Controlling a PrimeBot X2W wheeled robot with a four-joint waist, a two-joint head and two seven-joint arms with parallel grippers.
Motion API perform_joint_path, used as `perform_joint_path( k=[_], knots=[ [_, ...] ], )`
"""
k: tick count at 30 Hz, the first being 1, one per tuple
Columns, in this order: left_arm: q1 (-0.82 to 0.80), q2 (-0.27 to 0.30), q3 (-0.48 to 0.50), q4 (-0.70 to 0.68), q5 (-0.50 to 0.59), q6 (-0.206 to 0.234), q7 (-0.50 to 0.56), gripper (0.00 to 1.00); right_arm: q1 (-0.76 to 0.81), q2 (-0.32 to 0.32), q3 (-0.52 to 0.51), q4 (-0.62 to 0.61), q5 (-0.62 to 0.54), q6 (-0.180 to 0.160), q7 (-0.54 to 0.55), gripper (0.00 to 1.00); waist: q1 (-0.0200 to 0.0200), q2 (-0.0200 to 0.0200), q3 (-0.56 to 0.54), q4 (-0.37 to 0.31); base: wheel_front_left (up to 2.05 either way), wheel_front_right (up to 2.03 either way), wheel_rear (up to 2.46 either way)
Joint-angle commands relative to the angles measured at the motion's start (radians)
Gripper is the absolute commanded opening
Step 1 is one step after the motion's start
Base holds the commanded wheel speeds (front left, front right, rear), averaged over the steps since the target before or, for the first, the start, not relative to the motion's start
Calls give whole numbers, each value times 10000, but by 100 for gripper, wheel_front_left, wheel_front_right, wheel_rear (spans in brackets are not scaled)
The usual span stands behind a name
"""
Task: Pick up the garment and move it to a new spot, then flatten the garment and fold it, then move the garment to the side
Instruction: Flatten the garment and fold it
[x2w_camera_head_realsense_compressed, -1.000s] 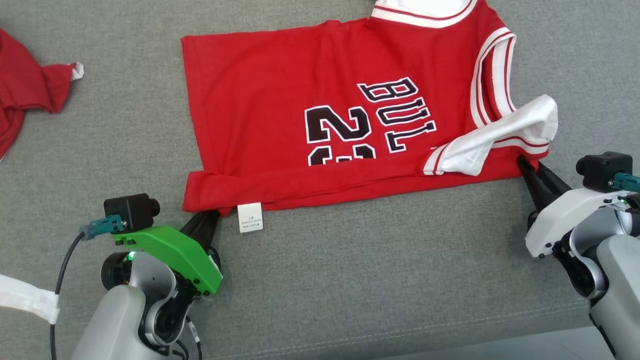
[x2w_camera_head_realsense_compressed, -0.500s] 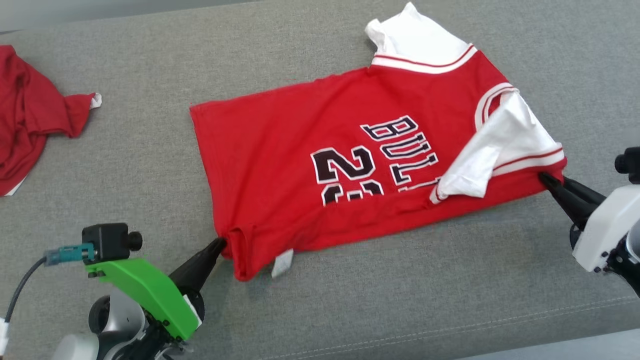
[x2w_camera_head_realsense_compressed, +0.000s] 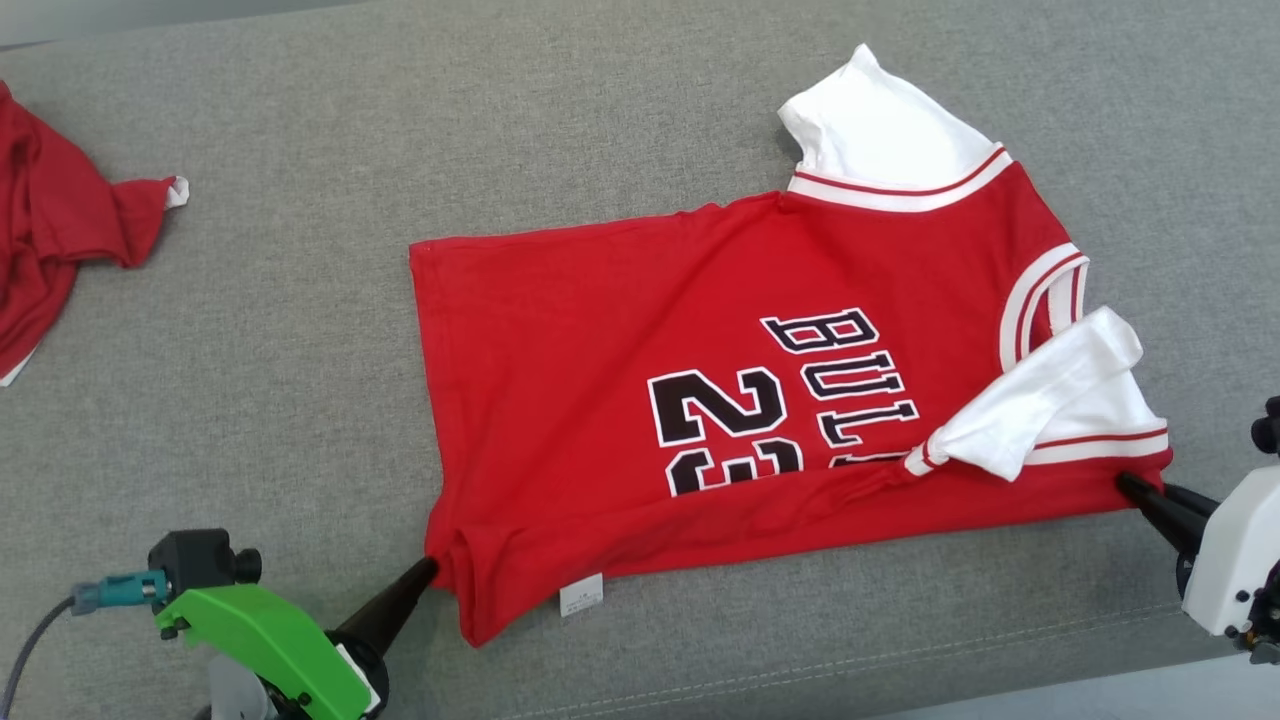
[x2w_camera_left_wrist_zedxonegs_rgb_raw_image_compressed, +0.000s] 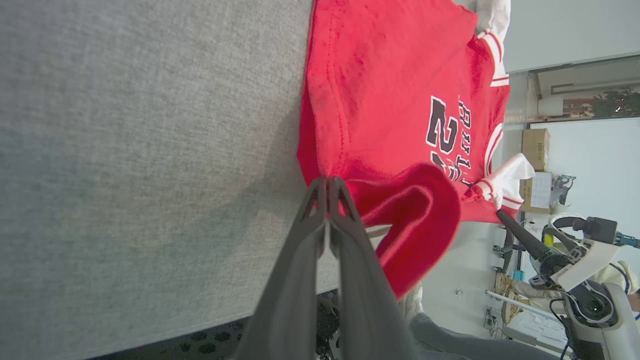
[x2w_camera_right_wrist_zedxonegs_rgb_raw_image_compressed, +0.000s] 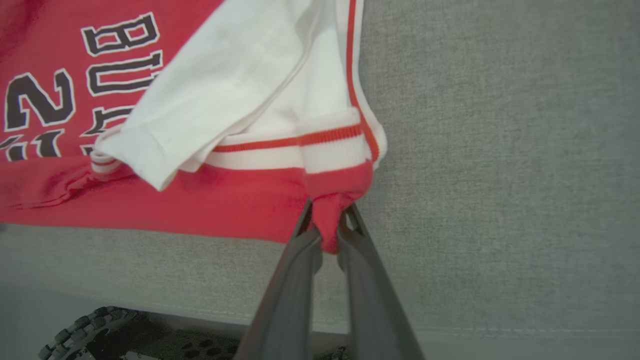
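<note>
Two corners are pinched: left pincer (x2w_camera_head_realsense_compressed: 430, 568) clamped on the garment (x2w_camera_head_realsense_compressed: 640, 400) at lower left, right pincer (x2w_camera_head_realsense_compressed: 1128, 483) clamped on its shoulder at lower right. It looks soft, light and limp, lying mid-frame on the surface (x2w_camera_head_realsense_compressed: 300, 300), so corners suit best.

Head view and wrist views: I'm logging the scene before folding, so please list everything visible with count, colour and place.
jersey: one, red, white sleeves, black lettering, spread mid-surface
care label: one, white, jersey's near hem
other garment: one, red, crumpled, far left
padded surface: one, grey, under everything
cardboard boxes: apparently two, brown, background of left wrist view
left gripper: one, dark fingers, green mount, shut on jersey's near-left corner
right gripper: one, dark fingers, white mount, shut on jersey's near-right corner
</note>
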Motion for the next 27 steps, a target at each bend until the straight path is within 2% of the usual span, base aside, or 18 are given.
perform_joint_path(
  k=[1,7,16,17,18,19,20,21,22,23,27],
  knots=[
    [135,-78,-30,189,51,-17,-98,0,144,131,3,104,-91,-19,47,0,0,80,106,39,0,0,0],
    [42,-376,-320,1571,337,-425,-591,0,204,710,201,635,-589,-17,-254,0,0,80,333,153,0,0,0],
    [-392,-573,-214,2403,303,-631,-972,0,-49,768,474,1349,-1105,-19,-764,0,0,80,259,243,0,0,0],
    [-441,-556,-182,2468,366,-621,-1017,0,-100,735,471,1433,-1241,-22,-882,4,0,80,250,243,0,0,0],
    [-492,-570,-184,2575,464,-613,-1098,1,-141,741,560,1568,-1359,-24,-1017,36,0,80,209,237,0,0,0],
    [-498,-574,-219,2604,472,-644,-1112,14,-158,745,592,1616,-1429,-22,-1129,61,0,80,185,229,0,0,0],
    [-509,-593,-204,2602,495,-637,-1193,27,-174,754,604,1663,-1479,-22,-1235,100,0,80,160,224,0,0,0],
    [-506,-618,-153,2603,530,-601,-1272,56,-192,750,609,1704,-1546,-21,-1346,100,0,80,131,216,0,0,0],
    [-478,-622,-140,2606,565,-586,-1333,97,-197,727,606,1735,-1614,-21,-1453,100,0,80,91,208,0,0,0],
    [-436,-604,-143,2587,611,-616,-1400,100,-186,704,568,1754,-1674,-21,-1569,100,0,80,48,199,0,0,0],
    [-189,-448,-135,2441,1128,-530,-1878,100,-8,597,290,1518,-2244,-19,-2275,100,0,80,-144,174,0,0,0]
  ],
)
